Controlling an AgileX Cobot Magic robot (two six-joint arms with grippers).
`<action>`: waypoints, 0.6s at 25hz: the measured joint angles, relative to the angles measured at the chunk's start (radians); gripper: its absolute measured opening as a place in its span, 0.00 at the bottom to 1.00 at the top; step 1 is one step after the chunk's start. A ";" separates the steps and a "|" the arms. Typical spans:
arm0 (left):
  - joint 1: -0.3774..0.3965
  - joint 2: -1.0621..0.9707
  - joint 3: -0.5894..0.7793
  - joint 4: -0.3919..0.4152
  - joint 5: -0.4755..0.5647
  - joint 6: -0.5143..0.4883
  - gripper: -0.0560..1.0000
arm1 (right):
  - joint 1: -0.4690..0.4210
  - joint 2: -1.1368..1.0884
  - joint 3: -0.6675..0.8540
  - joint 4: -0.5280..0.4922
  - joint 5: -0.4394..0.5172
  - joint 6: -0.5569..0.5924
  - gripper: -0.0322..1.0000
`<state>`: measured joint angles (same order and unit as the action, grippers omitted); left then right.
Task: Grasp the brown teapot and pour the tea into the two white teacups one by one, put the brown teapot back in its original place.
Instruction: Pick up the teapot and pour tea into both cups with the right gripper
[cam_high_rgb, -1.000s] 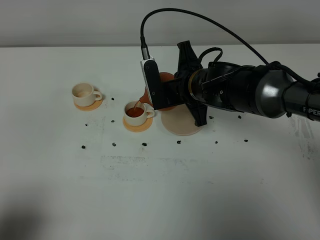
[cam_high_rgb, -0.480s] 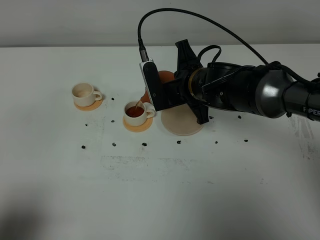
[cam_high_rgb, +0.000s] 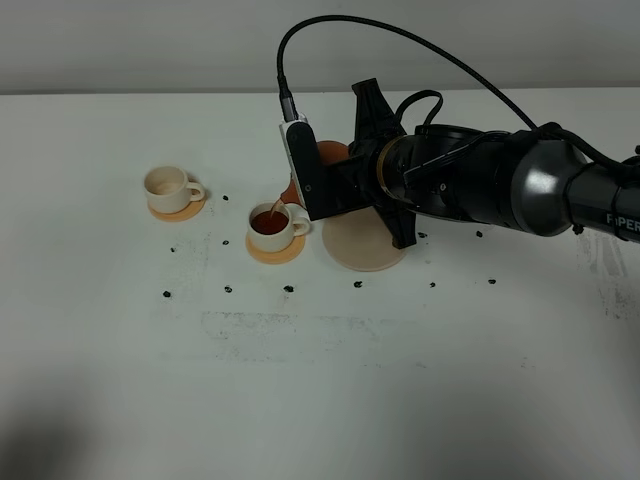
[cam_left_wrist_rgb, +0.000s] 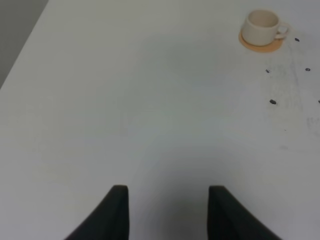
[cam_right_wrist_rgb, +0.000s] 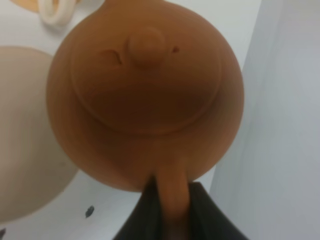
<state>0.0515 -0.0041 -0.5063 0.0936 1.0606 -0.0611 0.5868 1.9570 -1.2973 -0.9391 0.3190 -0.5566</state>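
"Well, what has changed in this last second?"

"Very little. The right pincer (cam_right_wrist_rgb: 171, 207) keeps its narrow hold on the straight handle of the brown teapot (cam_high_rgb: 331, 153), and the arm has only turned a small bit more. The teapot hangs tilted over the right teacup (cam_high_rgb: 271, 228), and a thin stream still falls into it."

"And this cup?"

"It shows dark tea, quite high I think. The left teacup (cam_high_rgb: 167, 184), further away on its orange coaster (cam_high_rgb: 180, 210), looks pale inside, so I judge it is not yet served."

"So where are we in the task?"

"In the first pour, probably close to its end. Next the teapot should come level, travel left to the second cup, and later return to the beige disc (cam_high_rgb: 362, 250), which lies just right of the filled cup, partly under the arm."

"The left pincer (cam_left_wrist_rgb: 168, 192)?"

"Its fingers stand apart, holding nothing, above the worktop (cam_left_wrist_rgb: 125, 100), well apart from the cups."
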 joint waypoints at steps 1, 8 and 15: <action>0.000 0.000 0.000 0.000 0.000 0.000 0.43 | 0.000 0.000 0.000 0.000 0.000 0.006 0.14; 0.000 0.000 0.000 0.000 0.000 0.000 0.43 | 0.001 0.000 0.000 0.035 -0.003 0.040 0.14; 0.000 0.000 0.000 0.000 0.000 -0.001 0.43 | 0.001 -0.001 0.000 0.170 -0.002 0.019 0.14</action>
<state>0.0515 -0.0041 -0.5063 0.0936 1.0606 -0.0620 0.5877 1.9562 -1.2973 -0.7686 0.3168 -0.5375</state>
